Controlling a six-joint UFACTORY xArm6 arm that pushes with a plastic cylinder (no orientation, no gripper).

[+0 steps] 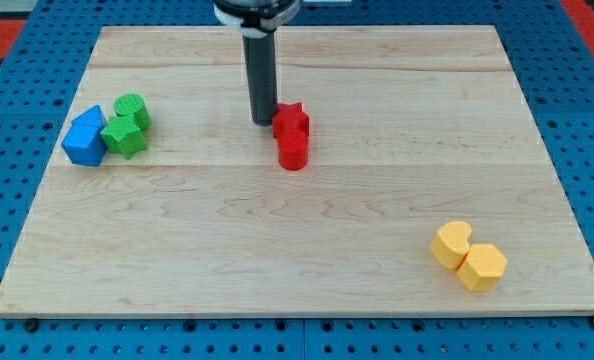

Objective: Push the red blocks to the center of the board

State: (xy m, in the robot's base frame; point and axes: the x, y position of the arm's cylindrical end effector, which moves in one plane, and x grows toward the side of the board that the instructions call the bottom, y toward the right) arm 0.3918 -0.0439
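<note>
Two red blocks [292, 136] sit touching just right of my tip [263, 121], a bare rod gripping nothing; an off-centre shove could split them.

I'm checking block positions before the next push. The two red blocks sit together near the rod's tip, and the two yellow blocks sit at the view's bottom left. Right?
Not quite. The camera view shows the yellow blocks at the view's bottom right, not bottom left. The rest holds: the two red blocks sit together, just right of my tip.
</note>
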